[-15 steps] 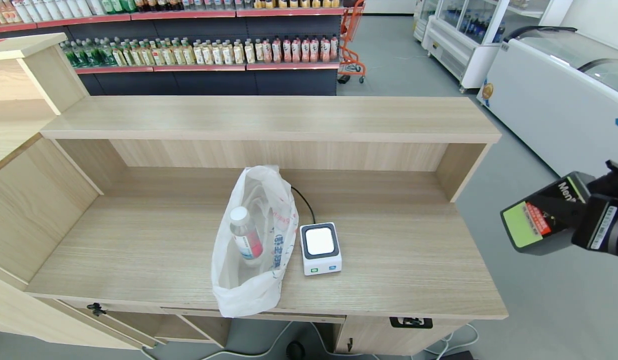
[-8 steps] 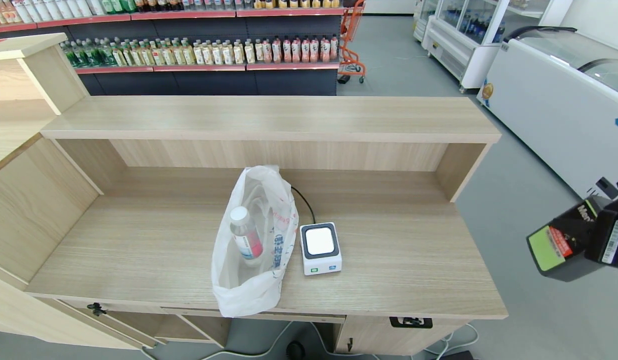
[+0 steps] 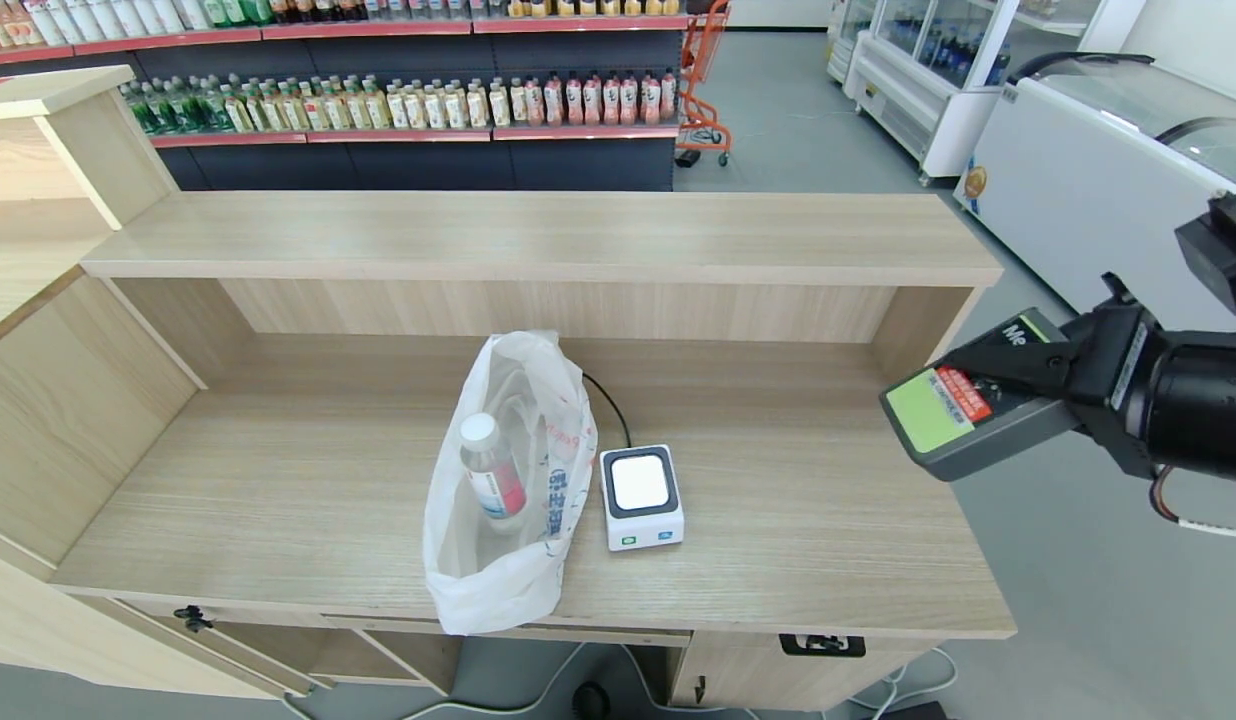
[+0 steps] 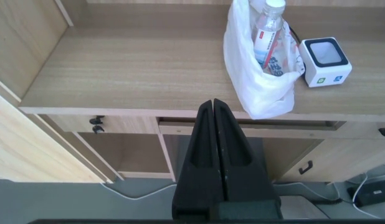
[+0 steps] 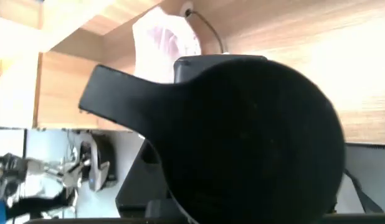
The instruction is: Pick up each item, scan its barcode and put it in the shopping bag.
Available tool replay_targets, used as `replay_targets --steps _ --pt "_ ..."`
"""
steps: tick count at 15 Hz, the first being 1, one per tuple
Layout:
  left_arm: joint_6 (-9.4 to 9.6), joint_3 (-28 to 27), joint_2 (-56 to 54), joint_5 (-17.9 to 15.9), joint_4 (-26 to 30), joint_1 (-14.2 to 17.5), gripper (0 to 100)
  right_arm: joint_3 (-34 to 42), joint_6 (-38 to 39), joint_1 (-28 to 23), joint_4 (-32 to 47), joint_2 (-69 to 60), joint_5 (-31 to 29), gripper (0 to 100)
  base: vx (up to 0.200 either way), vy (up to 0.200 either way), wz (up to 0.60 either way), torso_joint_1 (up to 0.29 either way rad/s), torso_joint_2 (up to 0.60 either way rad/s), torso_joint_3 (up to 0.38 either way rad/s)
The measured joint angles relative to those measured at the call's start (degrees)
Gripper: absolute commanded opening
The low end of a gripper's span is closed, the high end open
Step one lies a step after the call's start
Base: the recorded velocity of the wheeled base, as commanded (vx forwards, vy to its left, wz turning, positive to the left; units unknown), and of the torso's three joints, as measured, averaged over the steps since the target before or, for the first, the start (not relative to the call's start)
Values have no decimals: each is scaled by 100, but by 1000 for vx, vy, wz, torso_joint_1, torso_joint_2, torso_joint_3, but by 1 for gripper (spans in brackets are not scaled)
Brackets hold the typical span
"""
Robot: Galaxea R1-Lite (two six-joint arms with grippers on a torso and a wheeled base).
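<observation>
From my head, I see my right gripper (image 3: 1068, 385) out past the right end of the counter (image 3: 798, 500), up in the air over the floor. It is closed around a dark box (image 3: 938, 420) with a green end, and I hold it by its back part so the green end sticks out toward the counter. I think I hold it that way so most of its sides are free to show to the scanner (image 3: 641, 495). The scanner sits in the middle of the counter with its white window facing up, so the box has to go over it with the barcode facing down. I cannot see the barcode from here. The bag (image 3: 508, 500) stands just beside the scanner with its mouth open, so dropping things in is a short trip, and a bottle (image 3: 490, 475) is already inside. From my left wrist, my left gripper (image 4: 213, 143) has its fingers pressed together with nothing in them, and it waits high in front of the counter, out of the way. From my right wrist, a big dark shape (image 5: 242, 137) blocks my fingers, and the bag peeks out behind it.
</observation>
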Motion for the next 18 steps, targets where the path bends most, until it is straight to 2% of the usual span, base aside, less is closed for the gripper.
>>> replay_targets --steps 2,3,5,7,10,17,18 --pt "0 0 0 -1 0 0 0 52 -82 -188 -295 85 703 0 0 0 0 0 0 0" --pt "-2 0 0 -1 0 0 0 278 -238 -350 -733 149 973 0 0 0 0 0 0 0" --pt "0 0 0 -1 0 0 0 811 -1078 -614 -1557 380 1345 0 0 0 0 0 0 0" --pt "0 0 0 -1 -2 0 0 1108 -1702 -877 -1998 735 1681 0 0 0 0 0 0 0" --pt "0 0 0 -1 0 0 0 1044 -2000 -1006 -2271 1314 1791 0 0 0 0 0 0 0" --pt "4 0 0 -4 0 0 0 1089 -2258 -970 -2287 1885 1799 0 0 0 0 0 0 0" --pt "4 0 0 -4 0 0 0 1139 -2321 -959 -2285 1913 1804 0 0 200 0 2 2 -2"
